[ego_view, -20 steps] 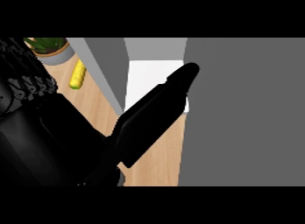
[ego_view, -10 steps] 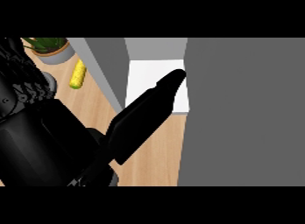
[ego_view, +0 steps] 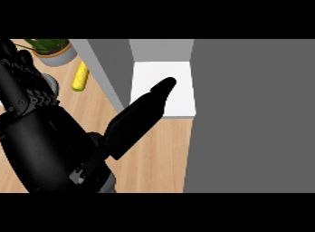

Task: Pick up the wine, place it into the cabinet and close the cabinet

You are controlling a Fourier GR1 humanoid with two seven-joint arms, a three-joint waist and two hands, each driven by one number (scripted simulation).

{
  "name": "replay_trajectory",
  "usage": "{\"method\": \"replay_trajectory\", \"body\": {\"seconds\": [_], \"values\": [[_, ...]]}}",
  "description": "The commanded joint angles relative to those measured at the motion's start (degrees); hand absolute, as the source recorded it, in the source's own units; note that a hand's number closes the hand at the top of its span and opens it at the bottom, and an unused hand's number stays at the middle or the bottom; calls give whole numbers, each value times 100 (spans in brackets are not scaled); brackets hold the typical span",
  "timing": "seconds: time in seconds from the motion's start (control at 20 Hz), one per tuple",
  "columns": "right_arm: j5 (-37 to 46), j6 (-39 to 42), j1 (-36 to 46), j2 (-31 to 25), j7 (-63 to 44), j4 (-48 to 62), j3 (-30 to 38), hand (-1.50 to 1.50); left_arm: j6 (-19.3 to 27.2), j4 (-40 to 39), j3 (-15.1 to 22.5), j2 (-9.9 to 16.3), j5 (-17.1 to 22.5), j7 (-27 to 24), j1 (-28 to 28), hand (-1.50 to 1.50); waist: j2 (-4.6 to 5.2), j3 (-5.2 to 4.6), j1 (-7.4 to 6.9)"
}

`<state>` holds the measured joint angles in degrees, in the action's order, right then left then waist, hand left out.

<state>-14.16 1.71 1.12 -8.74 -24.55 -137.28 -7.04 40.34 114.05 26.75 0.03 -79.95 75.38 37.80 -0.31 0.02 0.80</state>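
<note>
The worktop (ego_view: pixel 157 154) is pale wood with a fine lengthwise grain, evenly lit with no hard shadows. A broad, flat grey panel (ego_view: pixel 260 118) covers its whole right side from far edge to near edge. Beside it, toward the far edge, a narrower grey upright (ego_view: pixel 110 72) slants across the wood, and between the two lies a white surface (ego_view: pixel 177 90) with a paler grey wall (ego_view: pixel 161 49) behind it. At the far left corner stands a potted plant (ego_view: pixel 53 50) in a grey pot, with a yellow corn cob (ego_view: pixel 80 78) lying just beside it.
</note>
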Motion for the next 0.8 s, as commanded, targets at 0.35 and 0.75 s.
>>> {"method": "replay_trajectory", "body": {"seconds": [0.35, 0.75], "values": [[-334, 392, -573, -146, 351, -415, 541, -150, 1043, -476, -366, -3, 547, 264, -1043, -150, 33, 0, 30], [-456, 722, -808, -103, 517, -389, 668, -150, 2130, -775, -491, -3, 556, -690, -2476, -150, 27, -2, -24]]}}
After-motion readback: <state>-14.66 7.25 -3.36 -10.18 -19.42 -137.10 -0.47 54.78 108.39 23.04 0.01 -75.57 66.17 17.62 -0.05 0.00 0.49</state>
